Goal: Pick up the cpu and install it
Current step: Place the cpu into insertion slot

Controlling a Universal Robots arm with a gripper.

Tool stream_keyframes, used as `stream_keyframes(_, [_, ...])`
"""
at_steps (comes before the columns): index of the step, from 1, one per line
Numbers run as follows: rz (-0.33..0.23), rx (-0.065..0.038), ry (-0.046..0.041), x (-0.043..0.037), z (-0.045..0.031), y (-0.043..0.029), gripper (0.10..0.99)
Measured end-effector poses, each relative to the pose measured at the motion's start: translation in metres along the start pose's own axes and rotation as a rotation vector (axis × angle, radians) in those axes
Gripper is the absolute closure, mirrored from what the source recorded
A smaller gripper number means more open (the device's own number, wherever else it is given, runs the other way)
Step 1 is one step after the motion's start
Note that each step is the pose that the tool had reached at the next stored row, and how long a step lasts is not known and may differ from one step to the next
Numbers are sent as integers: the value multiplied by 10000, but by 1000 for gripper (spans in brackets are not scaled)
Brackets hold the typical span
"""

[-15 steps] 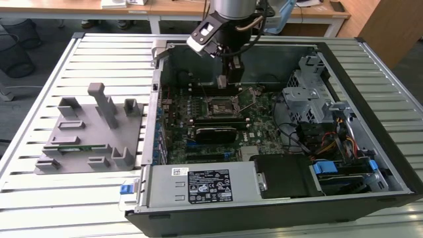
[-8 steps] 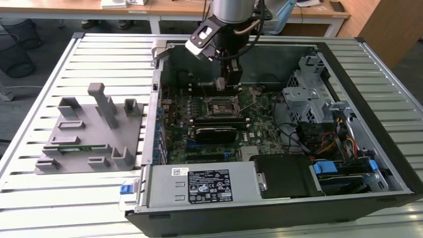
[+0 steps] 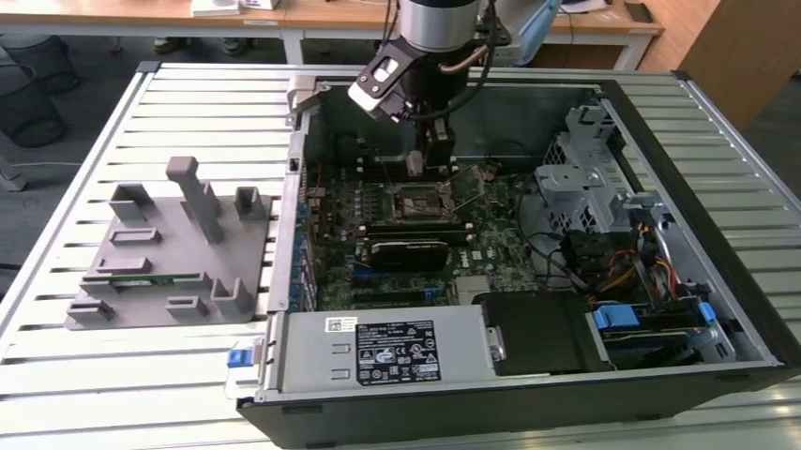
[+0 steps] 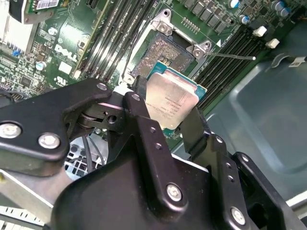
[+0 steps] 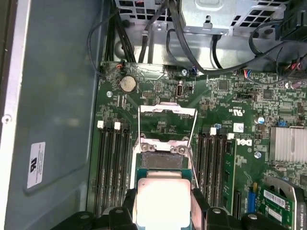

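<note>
Hand (image 4: 167, 111) tight on cpu (image 4: 175, 96) near open socket (image 4: 165, 51); grey fixture (image 3: 169, 248) outside case (image 3: 501, 417), exterior view.

The cpu (image 4: 172, 98) has a satiny metal top; the gripper (image 4: 167, 114) is matt black.

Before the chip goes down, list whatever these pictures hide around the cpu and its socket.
- Underside of the cpu: faces away in both wrist views.
- Its gripped edges: covered by the fingers of the pincer in the second wrist view.
- Near part of the socket: behind the cpu in the first wrist view.
</note>
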State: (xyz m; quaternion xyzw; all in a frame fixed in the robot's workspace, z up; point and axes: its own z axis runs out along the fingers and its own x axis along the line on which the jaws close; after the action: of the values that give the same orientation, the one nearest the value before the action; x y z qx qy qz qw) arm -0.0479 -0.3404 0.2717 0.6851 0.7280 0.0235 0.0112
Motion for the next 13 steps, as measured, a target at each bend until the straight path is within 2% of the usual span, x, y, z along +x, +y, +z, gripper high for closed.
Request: stream_keyframes(13, [6, 0, -2, -2, 150, -8, 557])
